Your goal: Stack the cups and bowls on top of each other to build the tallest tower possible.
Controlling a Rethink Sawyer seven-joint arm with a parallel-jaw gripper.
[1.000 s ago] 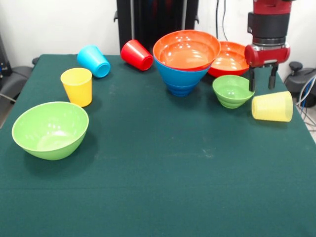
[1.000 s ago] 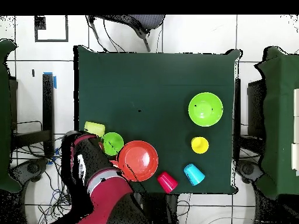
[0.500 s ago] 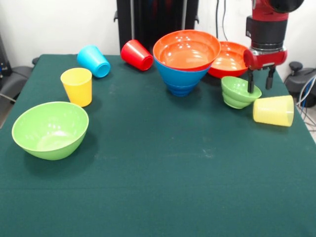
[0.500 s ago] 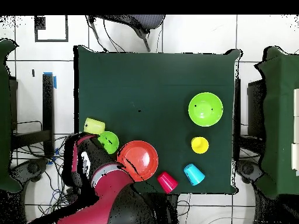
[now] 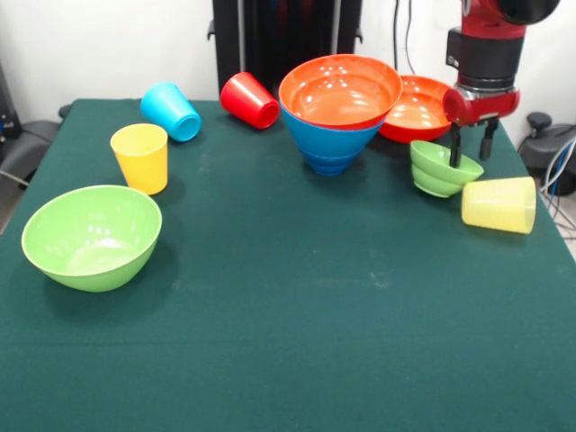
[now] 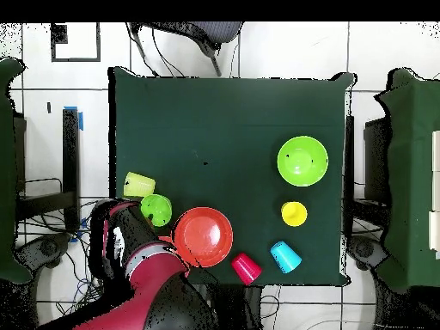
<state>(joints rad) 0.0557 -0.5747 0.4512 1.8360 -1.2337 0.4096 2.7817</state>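
My gripper (image 5: 471, 147) hangs open over the far rim of the small green bowl (image 5: 439, 171) (image 6: 155, 209). One finger is inside the bowl and the other is behind the rim. The bowl is tipped toward the right. The ribbed pale yellow cup (image 5: 498, 204) (image 6: 139, 184) lies on its side just right of it. The tower (image 5: 339, 106) is an orange-red bowl nested in a blue bowl. A second orange-red bowl (image 5: 418, 108) sits behind the gripper. The big green bowl (image 5: 92, 236), the upright yellow cup (image 5: 140, 157), the tipped light blue cup (image 5: 171, 112) and the tipped red cup (image 5: 250, 100) are to the left.
The green table (image 5: 297, 342) ends close to the right of the pale yellow cup. Cables and a black stand (image 5: 540, 121) lie beyond that edge. In the overhead view my arm (image 6: 150, 284) covers the table corner next to the small green bowl.
The gripper has shifted slightly left and lowered into the small green bowl. The bowl has slid slightly right and tilted. The pale yellow cup has been nudged a little to the right.
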